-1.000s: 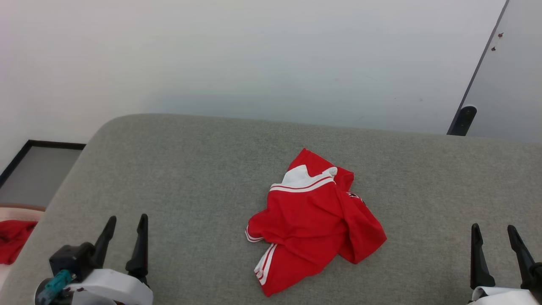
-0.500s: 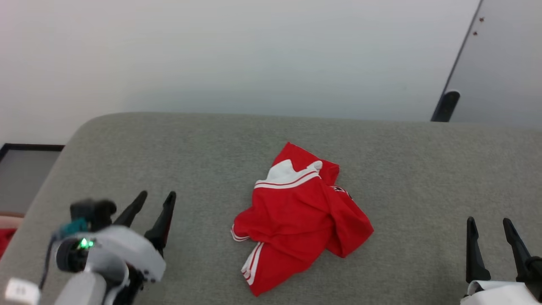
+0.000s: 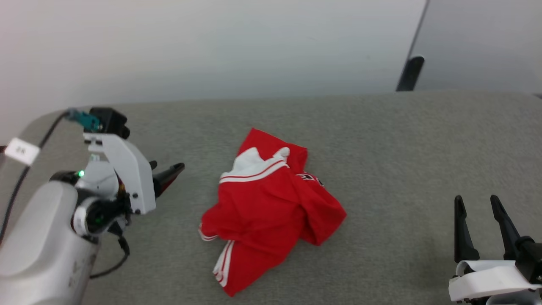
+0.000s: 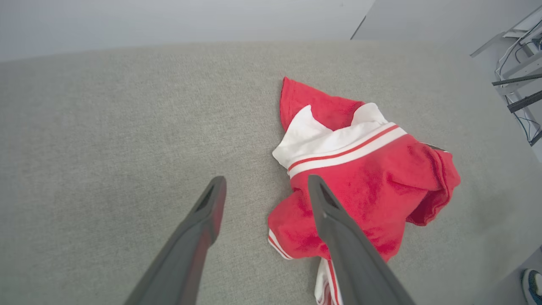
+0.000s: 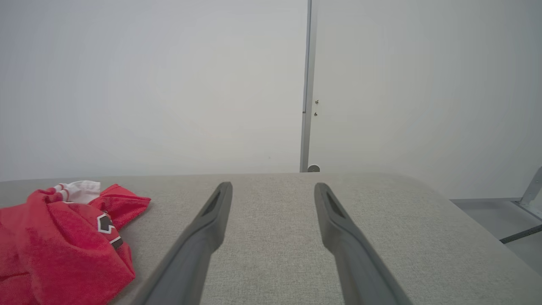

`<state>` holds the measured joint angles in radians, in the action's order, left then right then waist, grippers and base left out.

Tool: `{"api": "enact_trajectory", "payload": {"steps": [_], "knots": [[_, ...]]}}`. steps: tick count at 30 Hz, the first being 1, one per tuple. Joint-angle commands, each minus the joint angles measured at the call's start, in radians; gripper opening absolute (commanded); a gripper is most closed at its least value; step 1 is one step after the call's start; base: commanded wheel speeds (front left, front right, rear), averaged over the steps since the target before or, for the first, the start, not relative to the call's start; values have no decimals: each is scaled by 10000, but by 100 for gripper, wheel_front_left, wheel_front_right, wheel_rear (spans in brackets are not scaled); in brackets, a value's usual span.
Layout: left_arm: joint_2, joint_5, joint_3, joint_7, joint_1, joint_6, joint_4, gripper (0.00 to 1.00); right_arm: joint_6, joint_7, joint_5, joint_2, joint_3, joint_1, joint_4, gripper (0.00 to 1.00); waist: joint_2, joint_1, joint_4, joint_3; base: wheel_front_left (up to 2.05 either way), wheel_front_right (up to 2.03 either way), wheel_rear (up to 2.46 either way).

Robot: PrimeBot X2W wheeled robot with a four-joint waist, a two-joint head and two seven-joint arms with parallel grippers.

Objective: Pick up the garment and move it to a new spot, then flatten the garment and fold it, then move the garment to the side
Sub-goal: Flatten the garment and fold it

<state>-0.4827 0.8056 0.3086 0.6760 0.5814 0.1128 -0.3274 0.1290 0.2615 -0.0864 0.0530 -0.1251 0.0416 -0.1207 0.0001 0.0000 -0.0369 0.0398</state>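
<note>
The garment [image 3: 266,212], a red shirt with white sleeve parts and red-white striped trim, lies crumpled on the grey padded surface [image 3: 381,140]. A bit of black, white-edged lettering shows at a fold. My left gripper [image 3: 169,167] hovers to the garment's left, fingers pointing at it. In the left wrist view the left gripper [image 4: 266,180] is open and holds nothing, with the garment [image 4: 372,182] just beyond its right finger. My right gripper [image 3: 476,199] stands open and empty at the lower right, well clear of the garment [image 5: 63,241].
A white wall rises behind the padded surface, with a dark post [image 3: 410,73] at a panel seam. The surface's rounded corner lies at far left [image 3: 46,118]. Metal frames and cables [image 4: 516,80] stand off the far side. A shoe [image 4: 531,286] shows on the floor.
The head camera has turned, shifting the whole picture left. My left arm has swung forward, its fingers now pointing at the garment. The garment and right gripper have stayed put.
</note>
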Motion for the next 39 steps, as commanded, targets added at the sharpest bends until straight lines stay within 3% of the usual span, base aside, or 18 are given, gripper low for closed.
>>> {"api": "enact_trajectory", "payload": {"steps": [1,11,19,27,28,29,30,31,39], "knots": [[48,214,42,645,417,-235,-257,100,36,52,-91,-18,83,182,-46,100,-1,0,-665,554,0,0,0],[-5,359,445,2968,1490,-1187,-935,100,36,52,-396,-34,255,504,-73,100,-1,0,-1469,1235,0,0,0],[114,372,668,3850,1621,-1822,-1404,100,36,52,-535,-34,257,638,-40,100,-1,0,-1770,1535,0,0,0],[228,348,925,4074,1520,-1838,-1531,100,34,52,-620,-35,258,733,-60,100,-1,0,-1766,1664,0,0,0],[265,399,908,4078,1516,-1836,-1577,97,36,52,-628,-35,265,760,-73,100,-1,0,-1753,1675,0,0,0],[280,417,937,4106,1536,-1781,-1604,63,36,52,-633,-35,276,764,-83,100,-1,0,-1744,1683,0,0,0],[289,414,967,4091,1579,-1732,-1616,37,34,52,-633,-35,281,761,-92,100,-1,0,-1730,1686,0,0,0],[313,449,941,4060,1624,-1738,-1657,0,34,52,-627,-35,279,768,-105,100,-1,0,-1716,1681,0,0,0],[367,485,955,3814,1962,-1370,-1429,0,34,52,-549,-34,179,691,-137,100,-1,0,-1555,1454,0,0,0]]}}
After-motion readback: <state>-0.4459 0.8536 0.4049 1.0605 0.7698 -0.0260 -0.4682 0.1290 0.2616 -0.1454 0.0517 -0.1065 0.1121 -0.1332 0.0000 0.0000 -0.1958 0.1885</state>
